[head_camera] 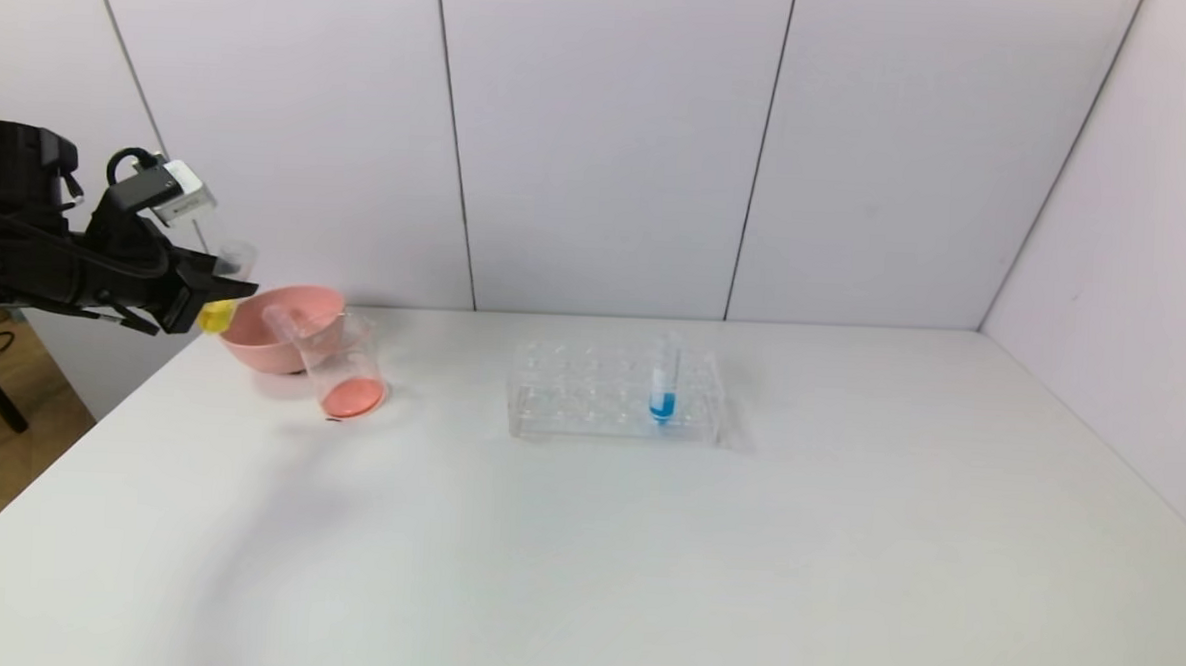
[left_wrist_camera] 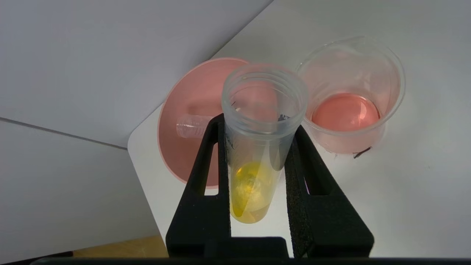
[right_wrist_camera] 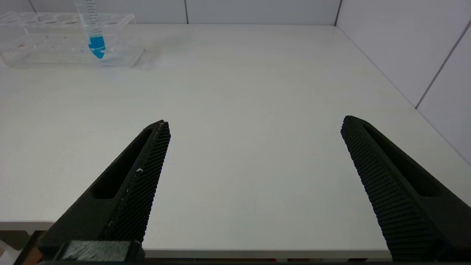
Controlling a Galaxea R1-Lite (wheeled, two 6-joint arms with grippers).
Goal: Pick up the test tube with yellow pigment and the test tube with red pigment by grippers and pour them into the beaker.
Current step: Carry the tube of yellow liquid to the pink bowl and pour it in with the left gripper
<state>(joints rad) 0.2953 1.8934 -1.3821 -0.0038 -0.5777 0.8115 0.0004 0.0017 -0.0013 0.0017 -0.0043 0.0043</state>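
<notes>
I read the left gripper (head_camera: 216, 292) at the table's (head_camera: 584, 533) far left corner, roughly 10 o'clock from the table centre in the head view. Its jaws are clamped on the test tube with yellow pigment (left_wrist_camera: 257, 147); the fingers (left_wrist_camera: 211, 165) press both sides of the tube, and yellow liquid sits in the rounded tip. The tube's open mouth points up, leaning only slightly toward the pink bowl (head_camera: 278, 327).

The beaker stands just beside the bowl, at its 4 o'clock in the head view, and holds a red-orange layer at the bottom. An empty clear tube (left_wrist_camera: 193, 126) lies inside the bowl.

The clear tube rack (head_camera: 615, 394) sits well apart from the beaker, at its 3 o'clock, with one blue-liquid tube (head_camera: 663, 381) upright in it.

The right gripper (right_wrist_camera: 254, 129) hangs over the table's near right area, jaws spread wide, holding nothing.
</notes>
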